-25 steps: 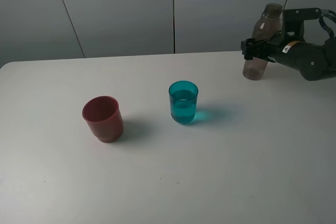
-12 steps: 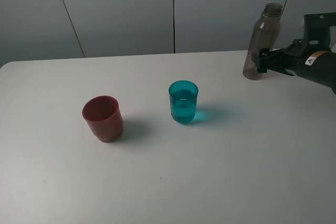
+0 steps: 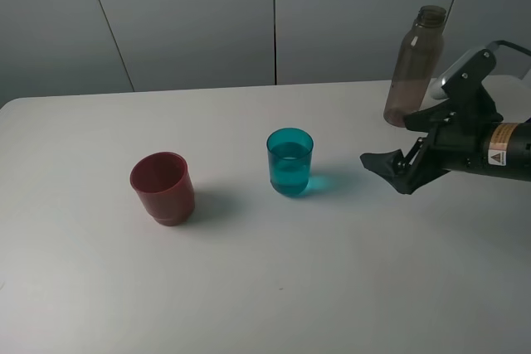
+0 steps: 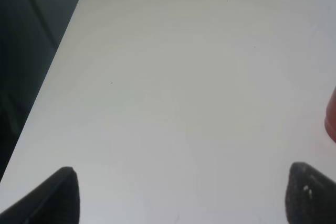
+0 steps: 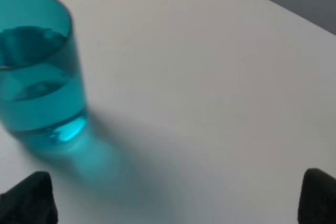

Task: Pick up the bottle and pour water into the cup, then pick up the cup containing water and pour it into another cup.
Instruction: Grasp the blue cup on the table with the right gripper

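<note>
The left fingers were spread wide over bare bench with nothing between them. They lay outside the high view, and the only task item near them was a sliver of the red cup at the edge of the left wrist view.

The red cup stood upright on the left part of the bench. No water could be made out in its dark inside, so the second pour looked not yet begun.

Well apart from it, near the middle, the teal cup stood upright and roughly two-thirds full. That suggested the pour from the bottle was done.

Near the teal cup on its right, but not touching it, the right fingers hung low over the bench, pointed toward the cup. The right wrist view showed them wide open and empty, with the cup ahead of them, not between them.

Furthest right, toward the back edge, the bottle stood upright with nothing gripping it.

What remained, by my judgement, was the whole second half: closing on the teal cup, lifting it, carrying it to the red cup and tipping it in.
</note>
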